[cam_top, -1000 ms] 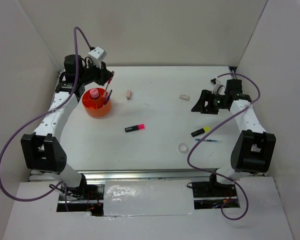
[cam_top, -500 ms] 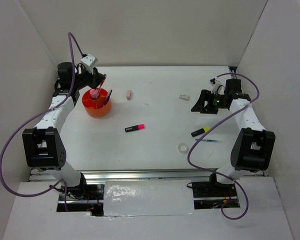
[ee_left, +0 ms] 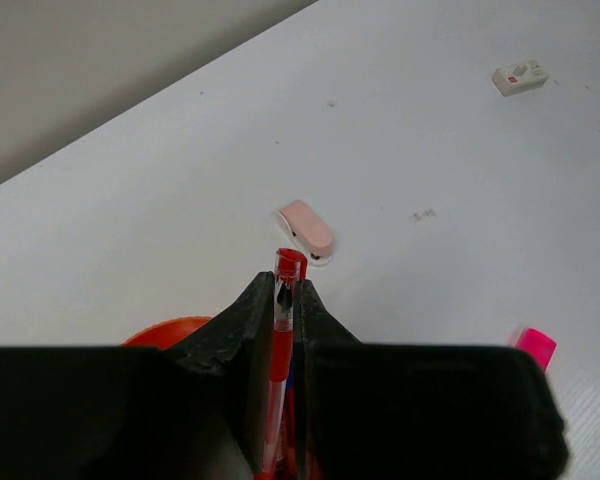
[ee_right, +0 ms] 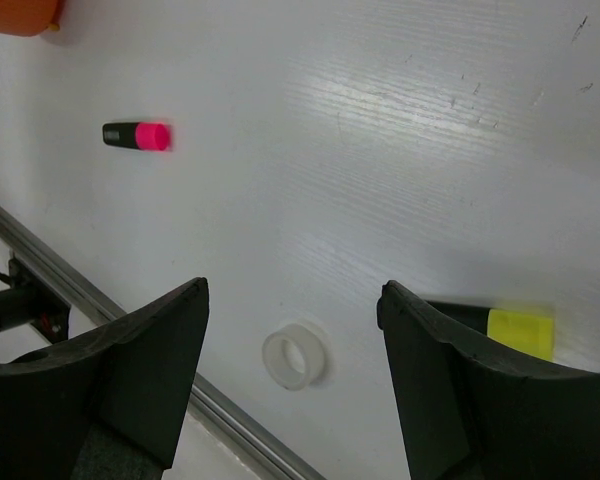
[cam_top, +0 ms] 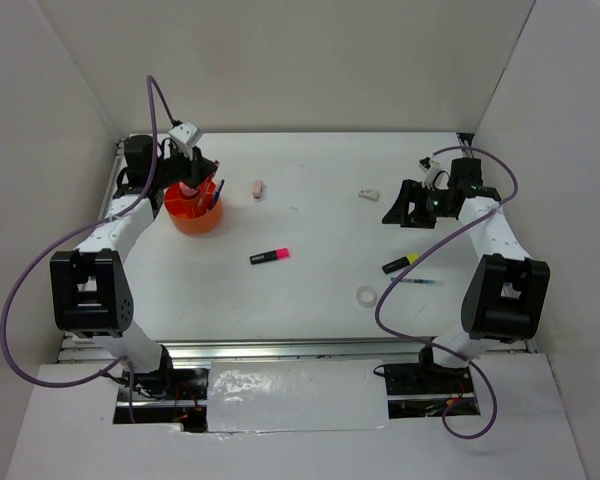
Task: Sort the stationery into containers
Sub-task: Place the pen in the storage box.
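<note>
The tub at upper left is orange; the pen is red with a clear barrel. The pink highlighter has a black body, as does the yellow highlighter. The stapler is pale pink, the surface white, the fingers black.

Table: white, flat; small dark marks are seen on its surface.
Back wall: white, plain.
Left panel, right panel: white, set at a slant.
Metal rail: fixed along the table's near edge.
Glossy sheet: laid over a white board, just in front of the rail.
</note>
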